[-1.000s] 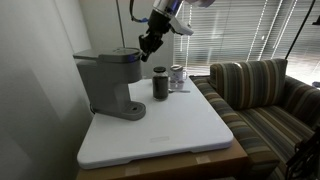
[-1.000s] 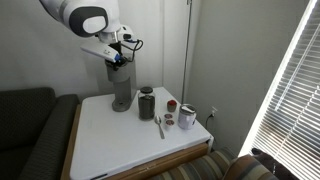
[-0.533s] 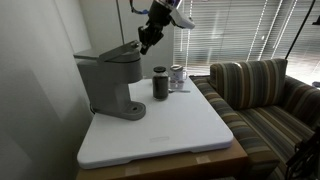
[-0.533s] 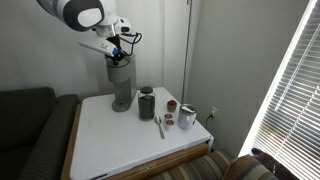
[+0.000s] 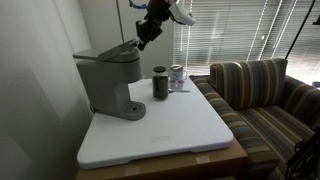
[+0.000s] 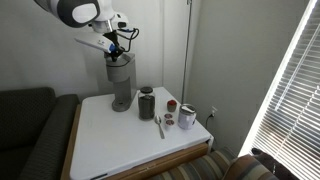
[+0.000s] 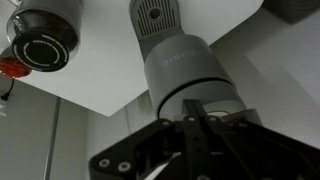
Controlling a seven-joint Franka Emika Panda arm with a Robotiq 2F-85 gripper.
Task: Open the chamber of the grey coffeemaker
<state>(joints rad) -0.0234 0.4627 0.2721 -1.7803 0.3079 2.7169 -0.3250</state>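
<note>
The grey coffeemaker (image 5: 108,82) stands at the rear corner of the white tabletop (image 5: 170,130), its column close to the wall (image 5: 35,90), so there is little room behind it or on the wall side. In front of its base the tabletop lies bare out to the near edge. Beside it, along the back edge, stand a dark canister (image 5: 160,84) and a small glass jar (image 5: 177,76), set apart from the machine; in an exterior view a spoon (image 6: 160,127) lies in front of them. A striped couch (image 5: 265,95) sits just beside the table's far side, and window blinds (image 5: 230,30) hang behind. The lid (image 5: 115,50) sits on top of the coffeemaker's head, tilted with its front edge raised. The gripper (image 5: 141,42) hangs above the table at that raised front edge, at or touching its tip. In the wrist view its dark fingers (image 7: 190,135) converge over the rounded grey head, closed, but whether they are pinching the edge cannot be told.
</note>
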